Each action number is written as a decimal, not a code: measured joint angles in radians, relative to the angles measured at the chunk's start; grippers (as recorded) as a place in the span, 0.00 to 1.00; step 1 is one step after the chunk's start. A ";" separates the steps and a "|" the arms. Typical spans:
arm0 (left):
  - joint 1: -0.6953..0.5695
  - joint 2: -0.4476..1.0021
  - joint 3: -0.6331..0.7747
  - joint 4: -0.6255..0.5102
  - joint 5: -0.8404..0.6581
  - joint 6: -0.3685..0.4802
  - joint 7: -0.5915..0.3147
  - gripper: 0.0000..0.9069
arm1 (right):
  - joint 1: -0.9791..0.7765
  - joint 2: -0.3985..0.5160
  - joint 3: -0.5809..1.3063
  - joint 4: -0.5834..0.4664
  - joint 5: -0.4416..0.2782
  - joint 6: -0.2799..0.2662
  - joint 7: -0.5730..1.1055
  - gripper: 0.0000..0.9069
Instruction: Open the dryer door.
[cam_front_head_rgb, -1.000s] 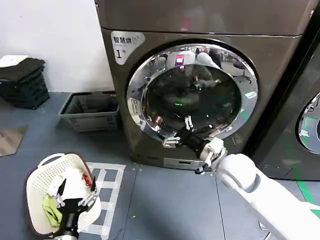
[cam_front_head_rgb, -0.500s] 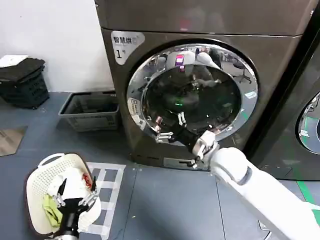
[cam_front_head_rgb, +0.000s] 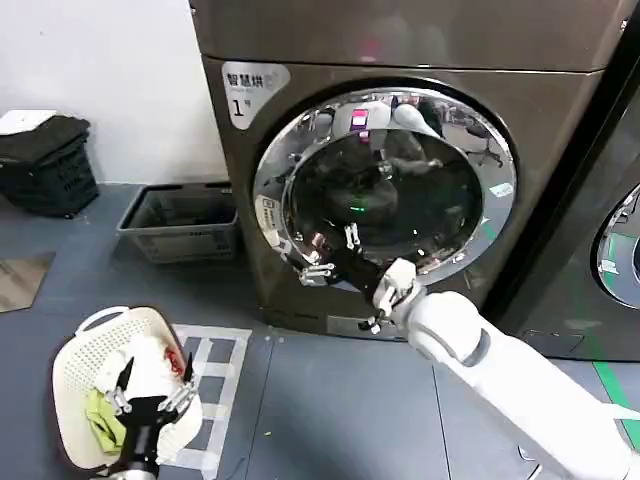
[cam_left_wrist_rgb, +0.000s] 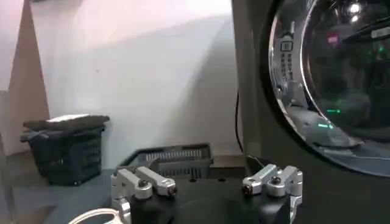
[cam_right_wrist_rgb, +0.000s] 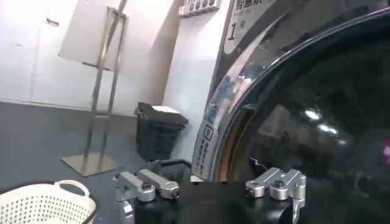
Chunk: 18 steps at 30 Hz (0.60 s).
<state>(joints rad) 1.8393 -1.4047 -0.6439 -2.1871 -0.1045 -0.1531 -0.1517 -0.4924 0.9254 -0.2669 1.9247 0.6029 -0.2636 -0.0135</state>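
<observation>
The dryer door (cam_front_head_rgb: 385, 190) is a big round porthole with a wide chrome rim and dark glass, lying flat against the brown machine front. My right gripper (cam_front_head_rgb: 328, 255) is open just in front of the door's lower left, near the inside of the chrome rim, with nothing between its fingers. In the right wrist view the right gripper (cam_right_wrist_rgb: 213, 189) is open close to the rim (cam_right_wrist_rgb: 222, 115) and the glass (cam_right_wrist_rgb: 317, 122). My left gripper (cam_front_head_rgb: 150, 398) hangs open low at the left, over a white basket; in its own view the left gripper (cam_left_wrist_rgb: 210, 185) is open, with the door (cam_left_wrist_rgb: 341, 79) off to one side.
A white laundry basket (cam_front_head_rgb: 75, 350) with clothes sits on the floor at front left. A grey crate (cam_front_head_rgb: 180, 225) lies by the wall left of the dryer, and a black basket (cam_front_head_rgb: 45, 165) farther left. A darker neighbouring machine (cam_front_head_rgb: 620, 250) stands on the right.
My right gripper has slid left and slightly up across the lower part of the door, toward the left side of the rim. The door and left arm have not moved.
</observation>
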 joint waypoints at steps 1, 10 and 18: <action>0.000 0.000 0.000 0.000 0.000 0.000 0.000 1.00 | 0.002 0.002 -0.001 -0.001 0.002 -0.001 0.002 1.00; 0.000 0.000 0.000 0.000 0.000 -0.001 0.000 1.00 | 0.025 0.020 -0.020 -0.014 0.036 -0.009 0.013 1.00; 0.000 0.000 -0.001 0.000 0.000 -0.001 0.000 1.00 | 0.050 0.036 -0.037 -0.036 0.042 -0.007 0.009 1.00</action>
<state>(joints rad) 1.8388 -1.4050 -0.6448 -2.1871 -0.1045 -0.1544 -0.1517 -0.4423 0.9617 -0.3037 1.8890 0.6445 -0.2711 -0.0041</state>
